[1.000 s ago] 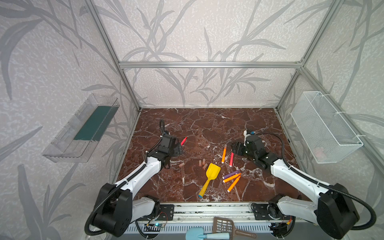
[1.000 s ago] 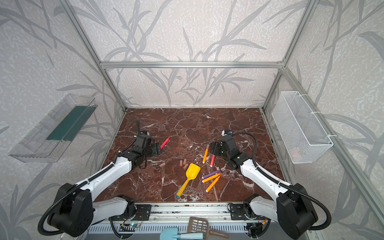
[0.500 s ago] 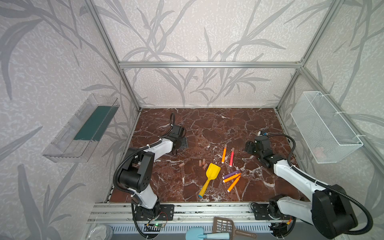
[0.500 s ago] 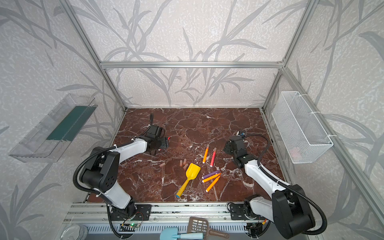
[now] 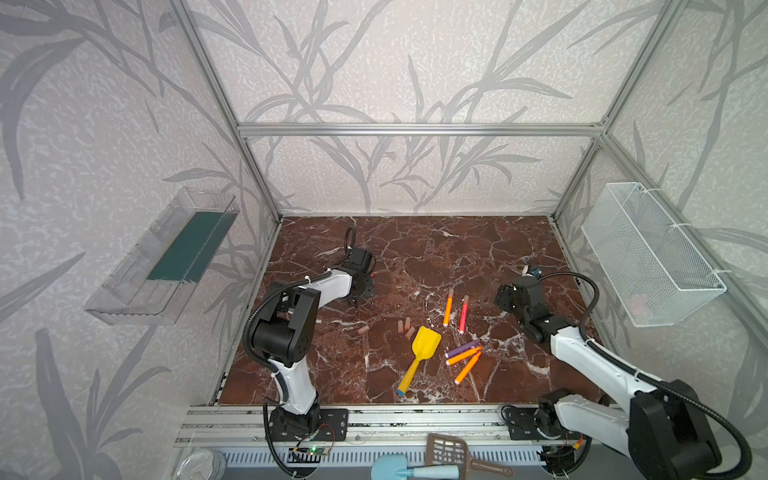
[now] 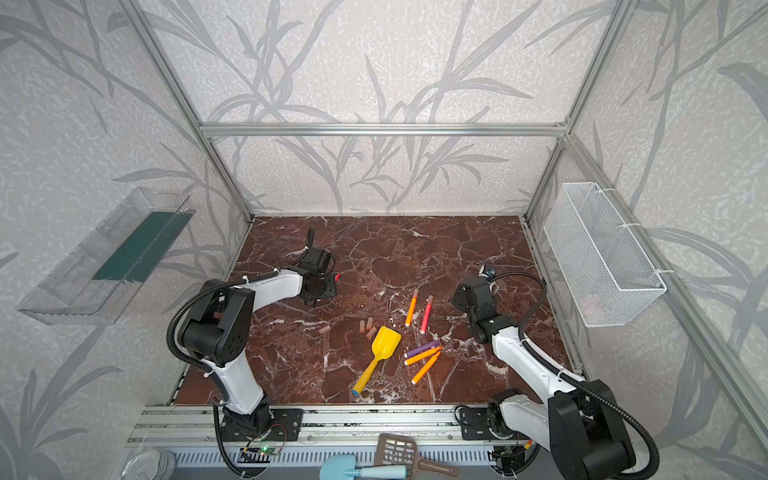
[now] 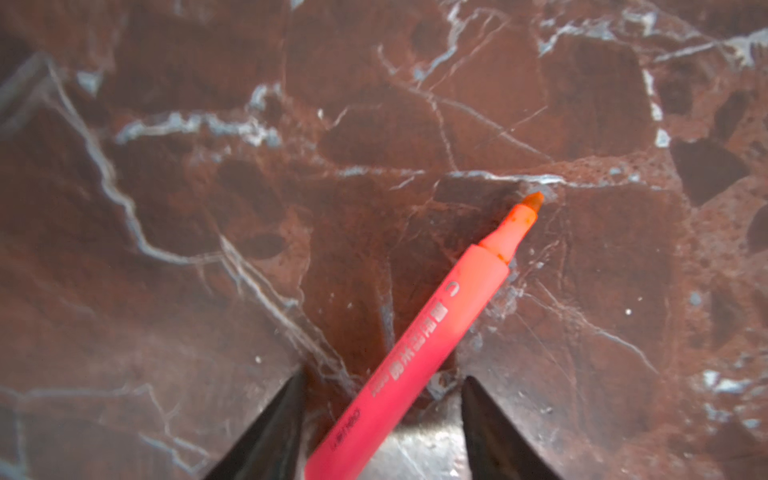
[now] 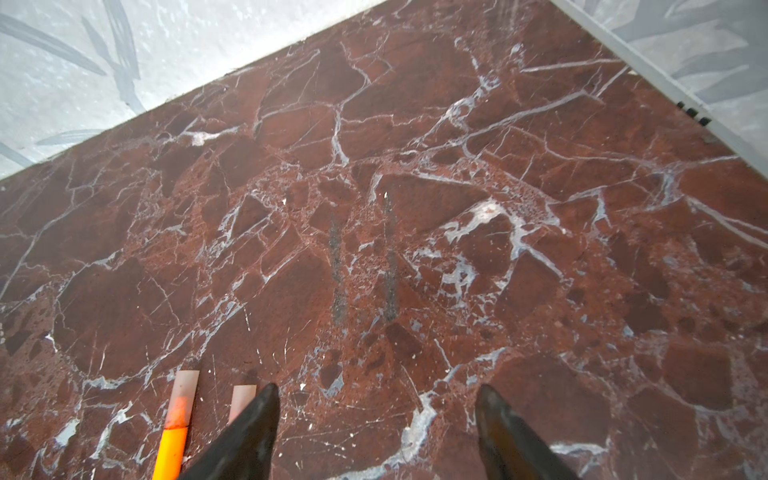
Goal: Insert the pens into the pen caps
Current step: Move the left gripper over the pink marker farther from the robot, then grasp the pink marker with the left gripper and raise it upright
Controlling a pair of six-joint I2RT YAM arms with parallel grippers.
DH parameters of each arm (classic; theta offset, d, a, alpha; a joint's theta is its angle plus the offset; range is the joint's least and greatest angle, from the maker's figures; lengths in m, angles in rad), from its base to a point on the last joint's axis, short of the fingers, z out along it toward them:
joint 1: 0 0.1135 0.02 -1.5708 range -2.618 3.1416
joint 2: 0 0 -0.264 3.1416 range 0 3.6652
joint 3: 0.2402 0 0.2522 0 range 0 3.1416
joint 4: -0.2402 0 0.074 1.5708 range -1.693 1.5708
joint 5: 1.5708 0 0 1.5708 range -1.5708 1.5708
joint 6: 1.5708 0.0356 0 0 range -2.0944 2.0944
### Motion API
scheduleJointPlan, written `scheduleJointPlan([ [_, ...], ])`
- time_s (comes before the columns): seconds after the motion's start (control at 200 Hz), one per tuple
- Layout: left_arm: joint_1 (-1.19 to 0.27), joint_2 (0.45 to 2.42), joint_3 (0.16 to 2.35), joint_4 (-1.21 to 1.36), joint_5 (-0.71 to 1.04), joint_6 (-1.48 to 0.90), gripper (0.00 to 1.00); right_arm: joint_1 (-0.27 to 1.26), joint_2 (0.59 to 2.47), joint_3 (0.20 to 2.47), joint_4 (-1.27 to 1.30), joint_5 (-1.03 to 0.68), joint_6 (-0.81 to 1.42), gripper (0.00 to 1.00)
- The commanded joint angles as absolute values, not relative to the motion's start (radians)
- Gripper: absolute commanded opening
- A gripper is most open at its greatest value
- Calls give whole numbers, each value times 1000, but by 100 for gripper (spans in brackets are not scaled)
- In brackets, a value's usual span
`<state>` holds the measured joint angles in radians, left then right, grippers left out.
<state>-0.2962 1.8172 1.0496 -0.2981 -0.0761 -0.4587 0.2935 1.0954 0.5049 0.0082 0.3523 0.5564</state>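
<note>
Marble tabletop (image 5: 415, 249), left end effector (image 7: 382, 380) parted astride pink-red pen (image 7: 436, 324), bare orange tip, right end effector (image 8: 376, 392) wide

Could not see the rear of the red-pink pen (image 7: 419, 332), cut off by the frame edge in the left wrist view between the cropped fingers (image 7: 270, 436) of the left gripper (image 7: 381, 376), with any contact impossible to judge. Found that pen (image 5: 372, 274) (image 6: 336, 276) no more than a red speck in both top views, the jaws buried under the wrist. Caught only the front of an orange pen (image 8: 170, 451) in the right wrist view, a pen cap (image 8: 241, 397) beside it half hidden behind a finger (image 8: 245, 440) of the right gripper (image 8: 378, 387), and failed to identify the pinkish item (image 5: 638, 305) in the wire basket (image 5: 665, 249).
</note>
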Motion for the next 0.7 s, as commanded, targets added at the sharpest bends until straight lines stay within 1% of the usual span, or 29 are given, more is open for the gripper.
scheduleJointPlan([
  [0.0,-299,1807,1025,-326,-55,-462,48,285,1039,459,60,379,545,75],
  [0.205,-312,1821,1028,-331,-60,-459,32,281,1011,434,74,361,545,76],
  [0.33,-326,1827,1030,-343,-82,-463,25,278,1024,443,67,352,546,76],
  [0.44,-338,1833,1031,-355,-109,-468,21,276,1027,445,64,349,548,76],
  [0.56,-350,1847,1042,-368,-130,-471,18,274,1026,443,64,347,550,76],
  [0.695,-356,1859,1055,-383,-143,-471,12,273,1025,442,64,339,550,76],
])
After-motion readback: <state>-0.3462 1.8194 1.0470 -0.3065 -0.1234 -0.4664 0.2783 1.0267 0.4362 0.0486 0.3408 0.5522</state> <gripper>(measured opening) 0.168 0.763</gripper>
